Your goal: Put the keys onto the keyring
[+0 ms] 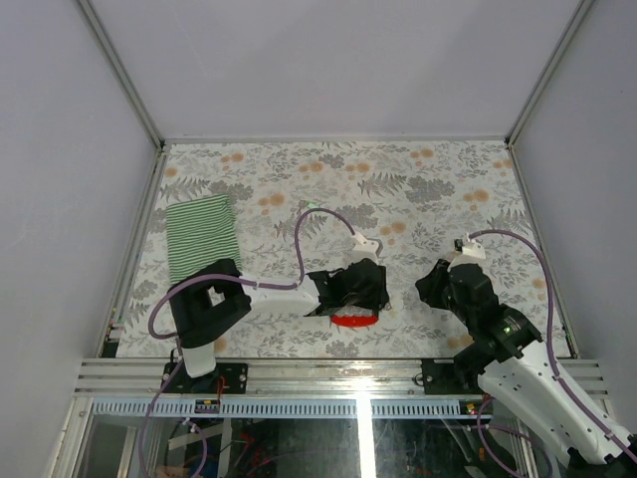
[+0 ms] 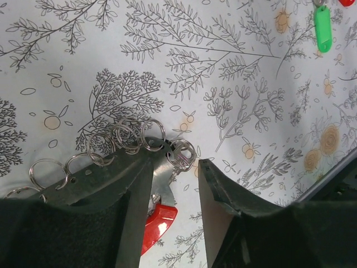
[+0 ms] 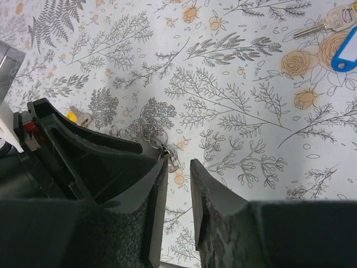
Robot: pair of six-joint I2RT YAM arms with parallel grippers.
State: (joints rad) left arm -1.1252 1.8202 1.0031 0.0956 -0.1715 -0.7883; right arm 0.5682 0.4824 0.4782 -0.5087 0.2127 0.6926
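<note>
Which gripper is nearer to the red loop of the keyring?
Left. The left gripper hangs right over the red loop, which peeks out at its near edge; the right gripper stands apart, off to the right.

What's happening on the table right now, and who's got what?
The left gripper is down over the keyring, jaws apart. The ring's grey strip lies beside one finger and a chain of small rings sits at the tips. The right gripper hangs higher to its right, jaws slightly apart with nothing between them and a yellow key head beside it. A green key tag lies loose farther off. The green striped cloth lies apart at the far left.
</note>
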